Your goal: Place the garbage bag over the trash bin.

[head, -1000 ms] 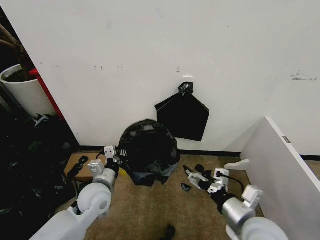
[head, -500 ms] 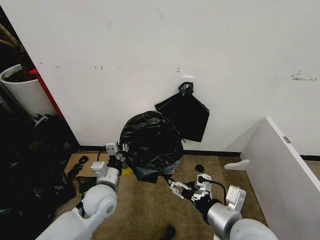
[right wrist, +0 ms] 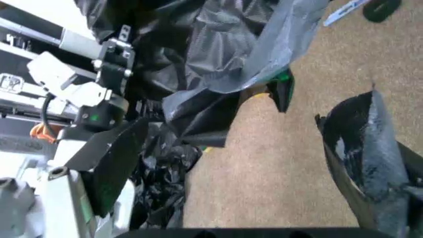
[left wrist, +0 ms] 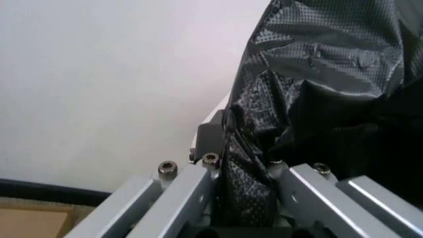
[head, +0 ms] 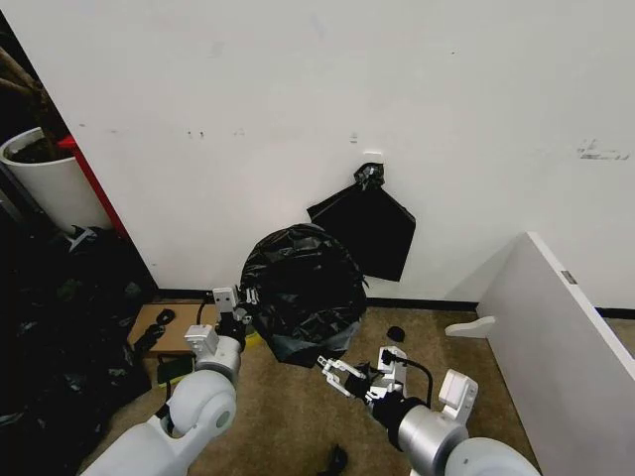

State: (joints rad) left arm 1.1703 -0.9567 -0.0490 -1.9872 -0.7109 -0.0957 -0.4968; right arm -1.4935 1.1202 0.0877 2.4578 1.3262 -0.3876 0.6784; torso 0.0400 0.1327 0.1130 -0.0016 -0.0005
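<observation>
Garbage bag [head: 301, 293] draped over trash bin [left wrist: 213, 118] by wall, covering nearly all of it; sliver of white side visible in left wrist view. Left gripper [head: 238, 313] clamped on bag edge [left wrist: 246, 178]. Right gripper [head: 335, 373] near loose lower hem, fingers spread, holding nothing. Judgement: mostly done; hem on right side likely needs pulling down.

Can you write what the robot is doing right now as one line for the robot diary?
left claw: shut on garbage bag | right claw: open, below bag's lower edge | trash bin: wrapped in the bag, by the wall
</observation>
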